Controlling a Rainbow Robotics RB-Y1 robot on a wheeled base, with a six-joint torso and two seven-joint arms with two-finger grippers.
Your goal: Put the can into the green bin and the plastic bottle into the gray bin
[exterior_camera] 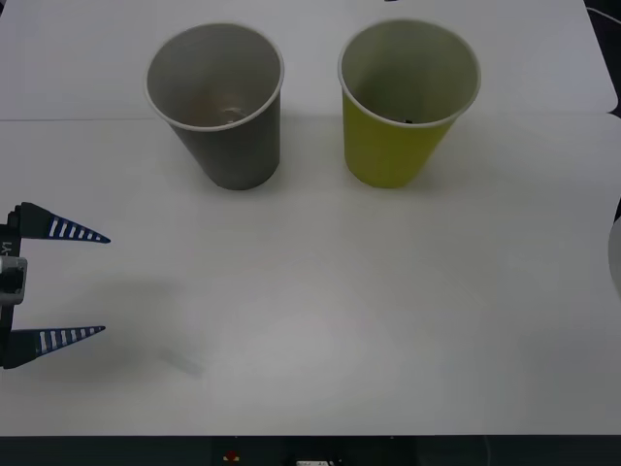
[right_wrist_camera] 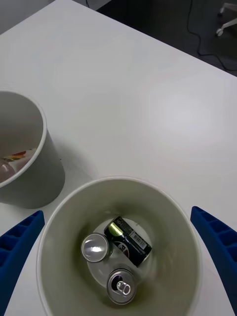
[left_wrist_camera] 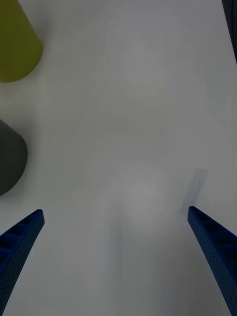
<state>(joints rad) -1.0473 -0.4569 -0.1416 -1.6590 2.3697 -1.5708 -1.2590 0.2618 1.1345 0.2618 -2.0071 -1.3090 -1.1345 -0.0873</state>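
The right end effector [right_wrist_camera: 118, 256] hangs directly over the green bin [exterior_camera: 408, 102], its two blue ribbed fingers [right_wrist_camera: 217, 247] spread wide on either side of the cup's white rim and holding nothing. Looking down from the right wrist, the can [right_wrist_camera: 121, 286] lies on the bottom of the green bin with its pull-tab top facing up; beside it sit a second silver can top [right_wrist_camera: 95, 247] and a dark can on its side with a barcode label [right_wrist_camera: 128, 242], all three close together. The gray bin [exterior_camera: 218, 102] stands upright just beside the green one on the white counter [exterior_camera: 320, 311], apart from it, with something pale and partly coloured on its bottom that I cannot make out. The left end effector [exterior_camera: 105, 283] rests low at the robot's left edge of the counter, well apart from both bins, fingers wide open and empty
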